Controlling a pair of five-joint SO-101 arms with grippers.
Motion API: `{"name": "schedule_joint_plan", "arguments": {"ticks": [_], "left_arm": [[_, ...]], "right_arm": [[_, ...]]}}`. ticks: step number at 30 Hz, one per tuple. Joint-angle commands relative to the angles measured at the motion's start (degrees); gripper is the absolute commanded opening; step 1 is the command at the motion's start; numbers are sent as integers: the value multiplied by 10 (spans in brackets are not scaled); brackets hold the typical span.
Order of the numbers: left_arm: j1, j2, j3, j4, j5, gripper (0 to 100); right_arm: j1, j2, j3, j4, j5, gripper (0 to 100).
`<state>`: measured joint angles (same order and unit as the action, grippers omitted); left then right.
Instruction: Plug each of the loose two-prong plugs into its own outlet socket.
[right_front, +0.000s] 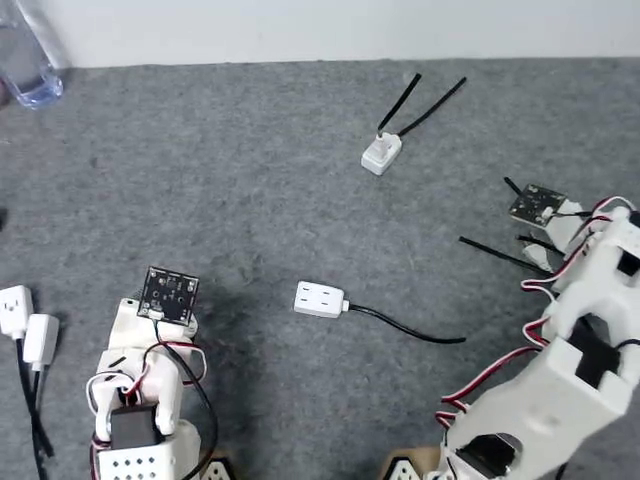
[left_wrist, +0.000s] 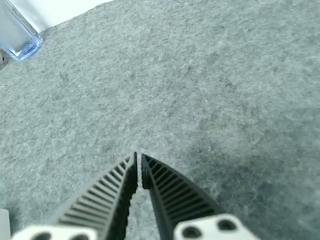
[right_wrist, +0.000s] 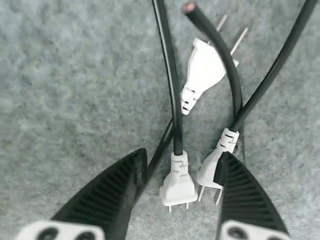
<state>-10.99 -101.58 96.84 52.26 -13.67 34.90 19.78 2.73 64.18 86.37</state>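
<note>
White plugs (right_wrist: 178, 186) (black cords (right_wrist: 167, 65)), grey felt (right_front: 250, 200)

Matt, fuzzy grey felt-like cloth covers the desk (right_front: 250, 220). The plugs (right_wrist: 178, 186) are smooth, faintly glossy white plastic with bare metal prongs, on smooth black rubbery cords (right_wrist: 167, 65). The outlet socket (right_front: 320, 299) is the same white plastic. Left gripper (left_wrist: 139, 167) and right gripper (right_wrist: 182, 152) show ribbed, matt black plastic. Far left stands a clear, glossy container (right_front: 28, 60).

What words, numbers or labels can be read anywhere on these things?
None can be read. The white plastic two-prong plugs, the white outlet socket block and the grey felt table cover show no print; any marks on the small black circuit boards are too small.
</note>
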Motion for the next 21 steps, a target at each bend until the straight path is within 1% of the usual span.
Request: {"name": "schedule_joint_plan", "arguments": {"ticks": [1,6,9,14,16,19,21], "left_arm": [[1,3,-2,6,0,15],[1,3,-2,6,0,15],[1,3,-2,6,0,15],[1,3,-2,6,0,15],[1,3,-2,6,0,15],[1,3,-2,6,0,15],[1,3,-2,6,0,15]], "right_arm": [[-4,-2,11,-5,-3,230],[11,-2,36,-63,-3,229],[16,0,37,-67,-3,229],[15,46,16,-68,-3,225],[15,66,-7,-64,-3,178],[18,87,-29,-63,-5,76],[19,91,-36,-63,-6,72]]}}
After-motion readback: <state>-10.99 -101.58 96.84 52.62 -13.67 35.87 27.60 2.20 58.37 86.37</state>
